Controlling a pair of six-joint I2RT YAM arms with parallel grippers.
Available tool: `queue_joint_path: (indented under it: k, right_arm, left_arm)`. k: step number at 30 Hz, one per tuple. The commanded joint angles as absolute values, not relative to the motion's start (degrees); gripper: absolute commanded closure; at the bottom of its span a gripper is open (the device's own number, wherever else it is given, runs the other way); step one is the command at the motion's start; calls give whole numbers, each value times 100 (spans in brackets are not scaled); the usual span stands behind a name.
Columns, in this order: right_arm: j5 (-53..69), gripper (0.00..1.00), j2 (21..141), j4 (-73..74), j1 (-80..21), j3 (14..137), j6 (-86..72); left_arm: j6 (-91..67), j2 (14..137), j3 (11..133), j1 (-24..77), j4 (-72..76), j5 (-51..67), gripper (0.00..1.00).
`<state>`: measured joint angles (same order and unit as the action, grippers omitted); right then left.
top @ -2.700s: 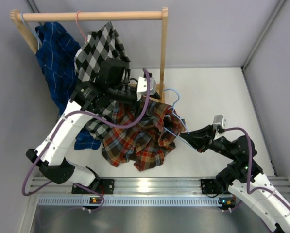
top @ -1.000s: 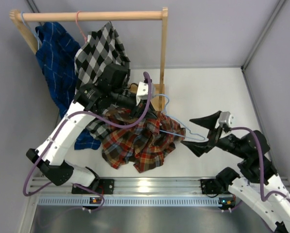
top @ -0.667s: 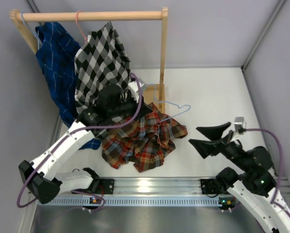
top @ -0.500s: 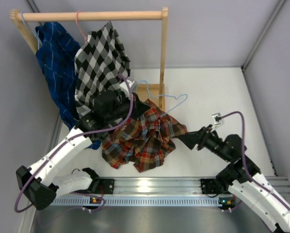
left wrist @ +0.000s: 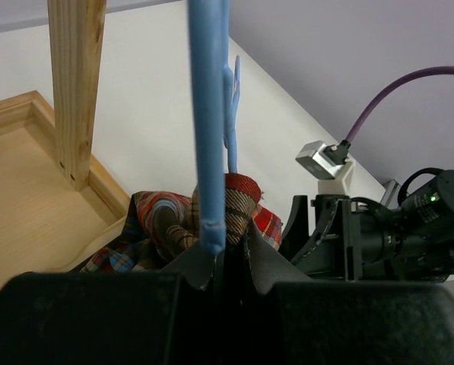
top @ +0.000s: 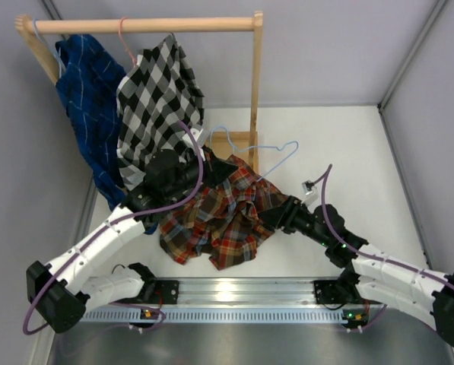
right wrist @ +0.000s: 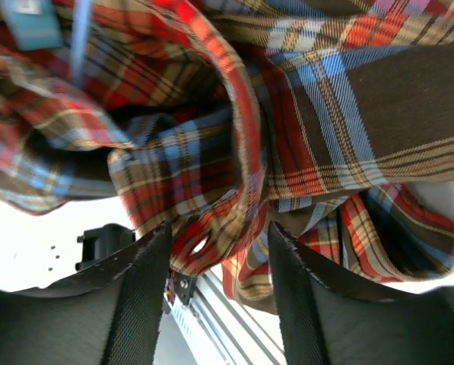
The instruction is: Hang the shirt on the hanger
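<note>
The right fingers (right wrist: 139, 304) have returned to the red-orange-navy plaid flannel shirt (top: 219, 220) heaped on the desk (top: 348, 152) and straddle a fold, grip not discernible; the left fingers (left wrist: 190, 268) clamp the thin light-blue hanger (left wrist: 207, 114); dressing is in hand, so next close, then draw fabric over it.

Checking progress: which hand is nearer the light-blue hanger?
Left. The left hand grips the hanger; the right hand straddles a shirt fold, clear of the hanger.

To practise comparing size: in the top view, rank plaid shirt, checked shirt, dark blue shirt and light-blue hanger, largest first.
Plaid shirt
checked shirt and dark blue shirt, too alike to rank
light-blue hanger smallest
</note>
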<state>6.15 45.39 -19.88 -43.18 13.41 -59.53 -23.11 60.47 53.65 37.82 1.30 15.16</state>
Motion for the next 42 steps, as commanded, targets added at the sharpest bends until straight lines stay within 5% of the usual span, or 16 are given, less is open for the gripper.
queue_joint_path:
  k: [1, 6, 12, 13, 14, 30, 42]
  right_arm:
    - [177, 50, 4904, -3313, -4665, 1353, -6152]
    - [-465, 55, 5053, -3331, -5045, 1362, -6144]
    - [-1123, 74, 4958, -2922, -5045, 1406, -5873]
    - [-1508, 92, 4853, -2683, -4967, 1432, -5802]
    - [-1642, 100, 4765, -2507, -4896, 1441, -5749]
    - [1650, 100, 5167, -466, -1478, 3417, -3798]
    - [800, 100, 6011, 1054, -1204, 5192, -2180]
  left_arm:
    - [-2479, 5827, 5353, 3779, 826, 1608, 100]
    - [-2382, 5827, 5361, 3779, 721, 1679, 100]
    - [-2242, 5748, 5440, 3779, 537, 1705, 100]
    - [-2154, 5748, 5527, 3779, 353, 1688, 100]
    - [-1971, 5748, 5789, 3779, 134, 1635, 100]
    - [-686, 5441, 6724, 3779, -2540, 2706, 100]
    - [-53, 5343, 6495, 3884, -3497, 2804, 100]
